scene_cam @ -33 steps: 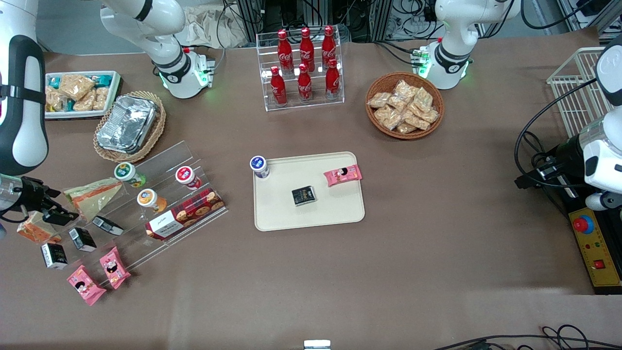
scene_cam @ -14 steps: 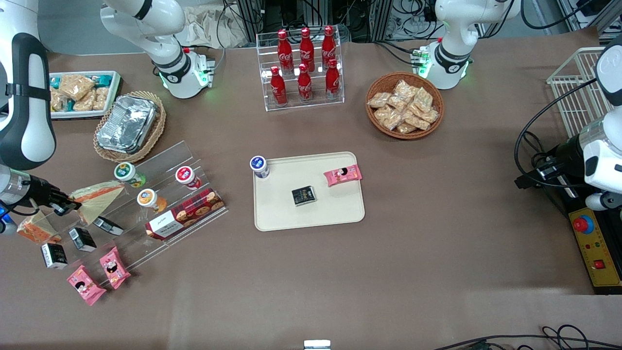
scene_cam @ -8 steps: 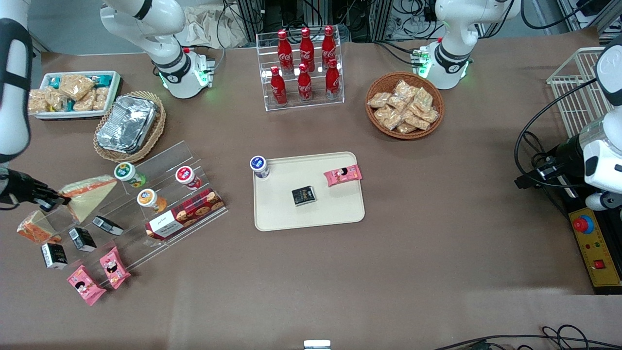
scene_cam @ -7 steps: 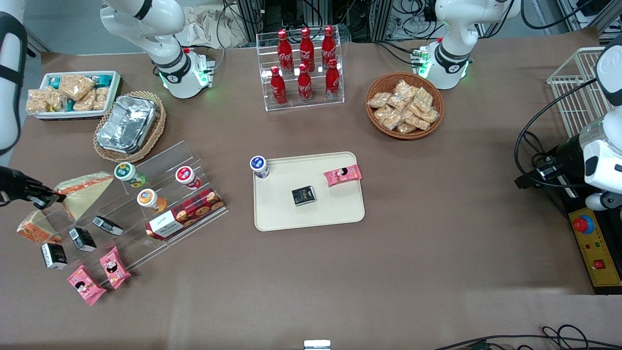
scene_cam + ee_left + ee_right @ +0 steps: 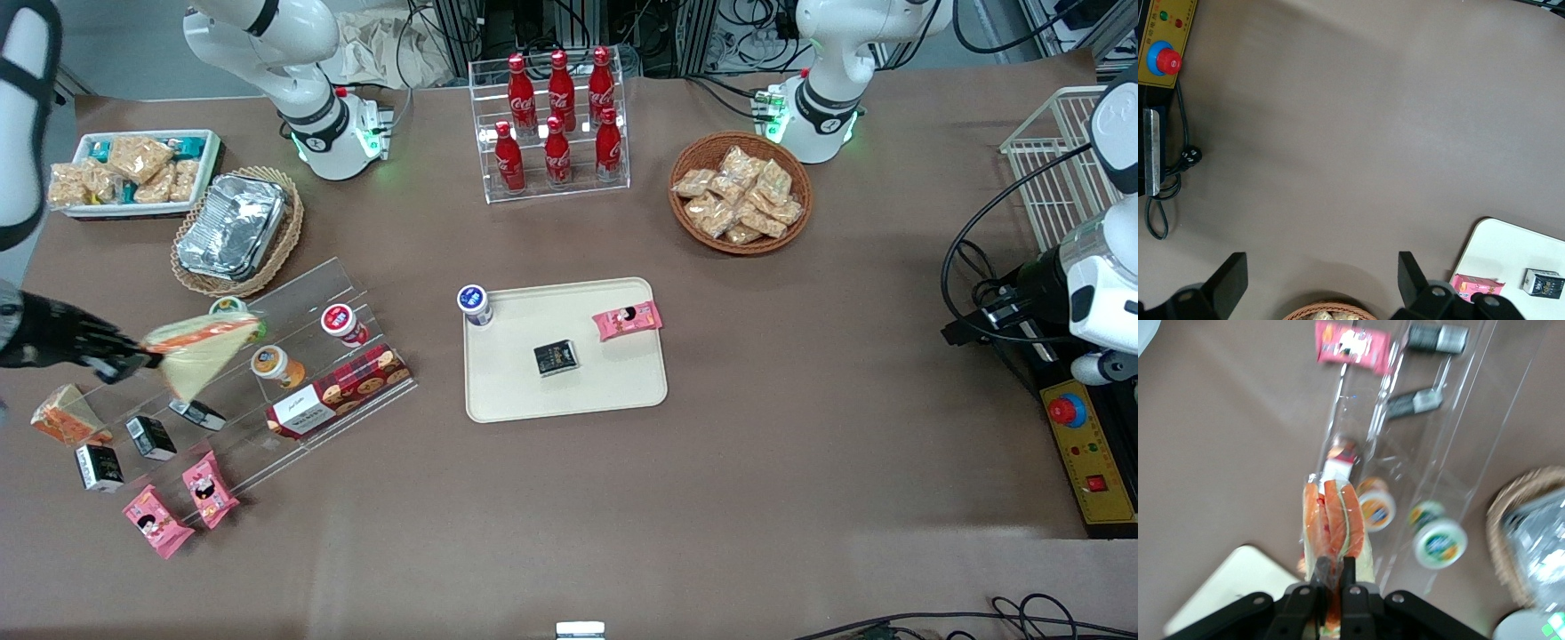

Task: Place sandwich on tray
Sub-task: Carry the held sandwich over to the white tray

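The claw (image 5: pixel 147 359) is pinching the sandwich (image 5: pixel 203 348) by one narrow end of its wrap and carrying it in the air above the clear stepped rack (image 5: pixel 293 378), away from the working arm's end of the table (image 5: pixel 800 427). The tray (image 5: pixel 569 396) is lying well apart, already holding a pink packet (image 5: pixel 628 320) and a small dark box (image 5: pixel 556 357). Such a thin grip on slick film is likely risking a slip or a swing, and the hanging wedge could be clipping the cups (image 5: pixel 277 364) on the rack.

Sandwich (image 5: pixel 200 351) lifted above rack; tray (image 5: pixel 613 382) flat.
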You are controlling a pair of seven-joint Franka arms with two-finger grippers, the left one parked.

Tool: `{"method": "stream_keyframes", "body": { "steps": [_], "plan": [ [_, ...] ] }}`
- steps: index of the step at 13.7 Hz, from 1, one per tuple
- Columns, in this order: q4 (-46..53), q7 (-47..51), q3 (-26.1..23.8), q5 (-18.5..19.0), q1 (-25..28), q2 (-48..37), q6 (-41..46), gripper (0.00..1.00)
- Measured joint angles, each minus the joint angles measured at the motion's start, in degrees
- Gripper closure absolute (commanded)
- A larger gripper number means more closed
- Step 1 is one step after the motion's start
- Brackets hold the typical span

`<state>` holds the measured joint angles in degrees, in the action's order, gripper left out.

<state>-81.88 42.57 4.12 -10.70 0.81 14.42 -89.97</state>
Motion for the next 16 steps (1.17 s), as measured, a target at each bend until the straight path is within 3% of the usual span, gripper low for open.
{"method": "stream_keyframes", "body": {
  "steps": [4,12,16],
  "plan": [
    [0.13,20.99,-7.48,-0.04,3.95,1.94,-3.39,1.00],
    [0.00,55.01,-8.04,0.07,20.71,15.45,-22.08,1.00],
    [0.01,69.50,-7.88,2.64,29.27,22.25,-32.50,1.00]
  ]
}}
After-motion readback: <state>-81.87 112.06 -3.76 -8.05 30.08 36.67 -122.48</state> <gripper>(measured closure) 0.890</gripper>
